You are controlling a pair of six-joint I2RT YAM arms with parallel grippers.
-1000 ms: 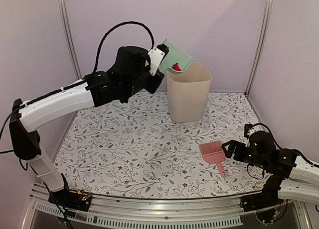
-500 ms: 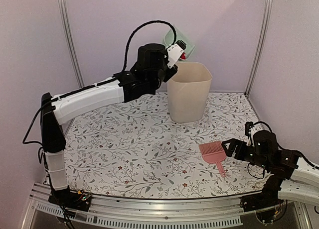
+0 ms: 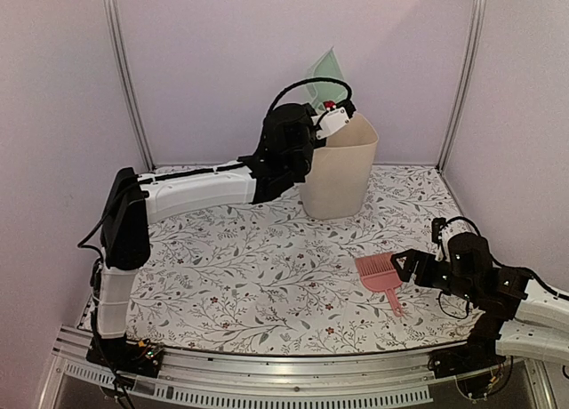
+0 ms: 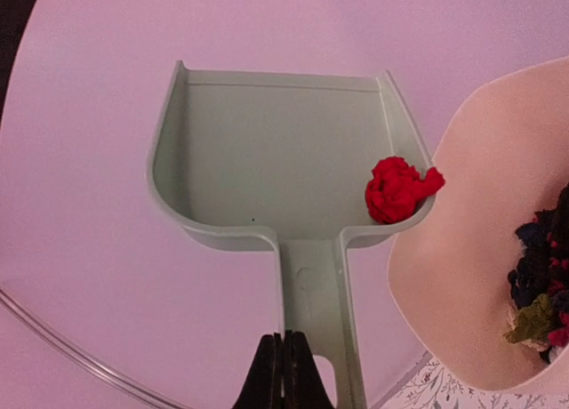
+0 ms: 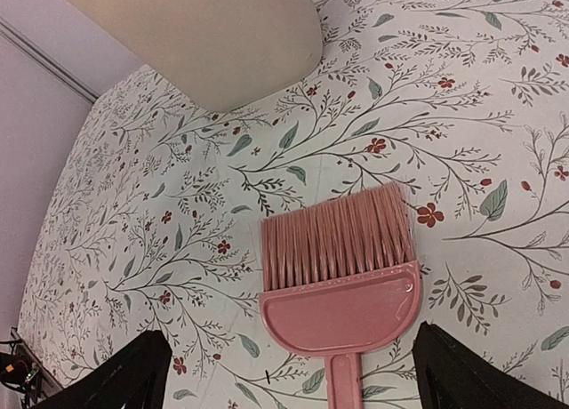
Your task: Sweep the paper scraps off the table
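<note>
The left gripper (image 4: 283, 373) is clamping the mint-green dustpan (image 4: 267, 151), red paper scrap (image 4: 398, 188) inside, above the beige bin (image 3: 342, 173); the right gripper (image 3: 403, 267) is hanging open over the pink brush (image 5: 342, 267).

A small enclosed booth, seen from above. Plain matte lilac-pink wall panels (image 3: 222, 62) close it in at the back, the left and the right. A slim vertical silver metal post (image 3: 123, 71) stands in the back left corner, and a second silver post (image 3: 464, 71) stands in the back right corner. The only furniture is a flat white tabletop printed with grey leafy vines and tiny red flowers (image 3: 231, 267), which reaches from wall to wall. A ribbed silver metal rail (image 3: 267, 373) runs along the tabletop's near edge. The light is soft and even, and leaves only faint, blurred shadows on the leafy print.
</note>
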